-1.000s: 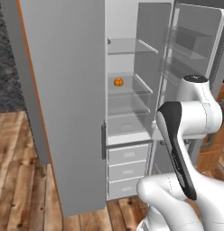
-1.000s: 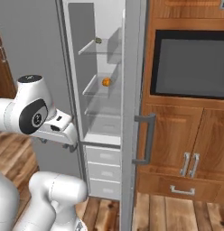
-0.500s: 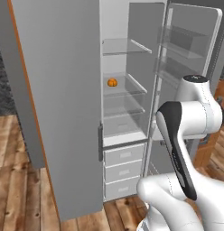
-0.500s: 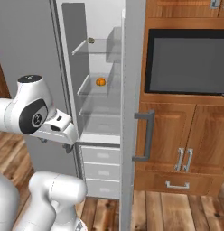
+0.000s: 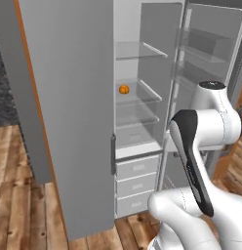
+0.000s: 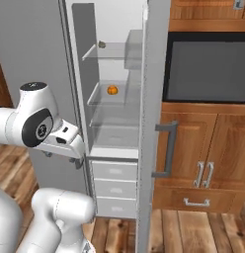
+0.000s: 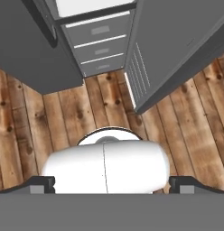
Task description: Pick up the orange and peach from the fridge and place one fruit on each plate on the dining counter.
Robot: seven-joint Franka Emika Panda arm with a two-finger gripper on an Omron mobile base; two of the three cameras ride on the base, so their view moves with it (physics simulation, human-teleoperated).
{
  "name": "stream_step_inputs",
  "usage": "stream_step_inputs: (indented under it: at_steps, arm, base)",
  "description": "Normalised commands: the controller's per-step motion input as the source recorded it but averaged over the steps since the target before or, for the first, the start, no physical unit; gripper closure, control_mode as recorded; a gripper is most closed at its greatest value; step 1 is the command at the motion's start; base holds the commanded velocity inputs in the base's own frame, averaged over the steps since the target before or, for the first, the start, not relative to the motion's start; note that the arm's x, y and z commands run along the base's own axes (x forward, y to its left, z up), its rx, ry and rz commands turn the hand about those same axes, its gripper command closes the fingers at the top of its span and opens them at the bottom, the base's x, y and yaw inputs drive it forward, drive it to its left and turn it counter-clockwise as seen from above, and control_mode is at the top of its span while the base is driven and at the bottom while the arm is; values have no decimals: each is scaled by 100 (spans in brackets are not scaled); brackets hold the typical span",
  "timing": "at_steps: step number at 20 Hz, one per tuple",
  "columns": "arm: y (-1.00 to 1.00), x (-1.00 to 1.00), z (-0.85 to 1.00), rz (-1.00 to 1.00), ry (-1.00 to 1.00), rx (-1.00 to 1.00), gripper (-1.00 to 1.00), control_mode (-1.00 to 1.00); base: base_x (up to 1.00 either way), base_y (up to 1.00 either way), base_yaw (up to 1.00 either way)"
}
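The fridge (image 5: pixel 69 112) stands with only its right grey door swung open, showing its white interior, glass shelves and pale drawers (image 6: pixel 114 185) at the bottom. The orange (image 5: pixel 124 89) sits on a middle glass shelf (image 6: pixel 114 96), toward the back. A small dark round item (image 6: pixel 102 44) rests on the shelf above it; what it is cannot be told. The gripper (image 7: pixel 111 184) points down at the wooden floor (image 7: pixel 32 126) in front of the drawers, its finger tips (image 7: pixel 41 182) far apart at the view's bottom corners, so the jaws are spread and hold nothing. Wooden cabinets (image 6: pixel 208 158) and a dark oven panel (image 6: pixel 208 69) stand right of the fridge.
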Motion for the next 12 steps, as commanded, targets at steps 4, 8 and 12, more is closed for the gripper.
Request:
stream_step_inputs:
  at_steps: [4, 8, 12]
  arm:
    - [0, 0, 0, 0, 0, 0, -100, 100]
    - [0, 0, 0, 0, 0, 0, -100, 100]
    - [0, 0, 0, 0, 0, 0, -100, 100]
  base:
    - [29, 42, -11]
    - [46, 3, -3]
    - [45, -4, 0]
